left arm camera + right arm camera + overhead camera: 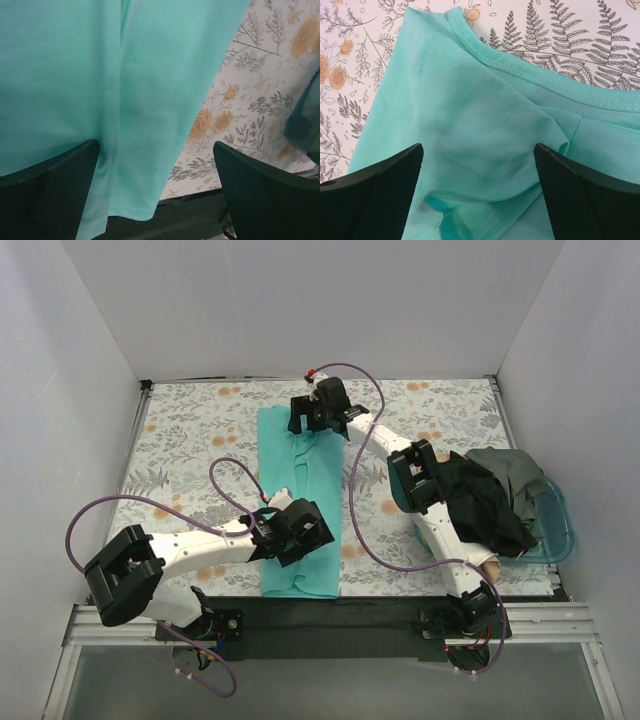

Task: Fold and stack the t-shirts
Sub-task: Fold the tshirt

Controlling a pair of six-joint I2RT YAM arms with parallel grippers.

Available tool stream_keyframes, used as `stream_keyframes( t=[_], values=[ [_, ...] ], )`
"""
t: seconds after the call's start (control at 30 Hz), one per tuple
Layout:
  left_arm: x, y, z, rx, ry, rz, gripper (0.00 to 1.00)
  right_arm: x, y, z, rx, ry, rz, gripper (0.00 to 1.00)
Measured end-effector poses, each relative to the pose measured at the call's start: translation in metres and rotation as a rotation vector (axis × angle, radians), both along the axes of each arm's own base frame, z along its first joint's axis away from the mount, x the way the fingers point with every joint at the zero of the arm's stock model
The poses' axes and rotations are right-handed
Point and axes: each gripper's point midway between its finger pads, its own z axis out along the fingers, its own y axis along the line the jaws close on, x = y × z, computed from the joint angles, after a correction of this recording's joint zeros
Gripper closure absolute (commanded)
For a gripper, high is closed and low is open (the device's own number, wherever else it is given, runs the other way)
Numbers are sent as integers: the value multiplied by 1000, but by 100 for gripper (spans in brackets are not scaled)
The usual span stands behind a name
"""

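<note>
Left gripper (295, 530), top view: jaws wide, empty, over the near hem of the long, folded teal-green cloth t-shirt (312, 480) lying mid-table. Right gripper (312, 415) is spread and empty at the collar end. Black cloth t-shirt (480, 505) is heaped at the translucent blue plastic tub (556, 530). Left wrist: fingers (50, 195) apart above the hem. Right wrist: fingers (375, 190) apart above the neckline.

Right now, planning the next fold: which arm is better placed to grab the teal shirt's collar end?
Right. The right end effector hangs open over the teal shirt's collar; the left end effector sits over its near hem.
</note>
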Motion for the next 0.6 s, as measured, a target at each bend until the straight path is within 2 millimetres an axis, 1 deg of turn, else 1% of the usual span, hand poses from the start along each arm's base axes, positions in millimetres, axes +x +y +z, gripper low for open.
stream_keyframes(
  t=[0.1, 0.23, 0.3, 0.33, 0.4, 0.43, 0.47, 0.53, 0.57, 0.6],
  values=[
    [-6, -13, 11, -12, -25, -36, 2, 1, -2, 0, 5, 5, 6, 2],
    [-18, -33, 34, -52, -48, -95, 2, 2, -11, 6, -17, 1, 1, 2],
    [-30, -37, 43, -54, -50, -129, 2, 1, -18, 17, -36, -9, -2, 2],
    [-36, -36, 46, -44, -53, -144, 2, -1, -22, 27, -47, -14, -2, 2],
    [-49, -28, 51, -8, -52, -170, 2, -6, -31, 55, -60, -37, -2, 2],
    [-54, -21, 52, 15, -52, -179, 2, -11, -36, 73, -64, -51, -1, 2],
    [-59, -14, 54, 37, -51, -186, 2, -16, -41, 95, -61, -75, -5, 2],
    [-65, 6, 59, 77, -54, -183, 2, -33, -55, 137, -61, -117, -12, 2],
    [-66, 16, 62, 93, -59, -178, 2, -45, -64, 159, -64, -137, -20, 2],
    [-67, 26, 64, 106, -66, -172, 2, -58, -73, 175, -65, -159, -34, 2]
  ],
)
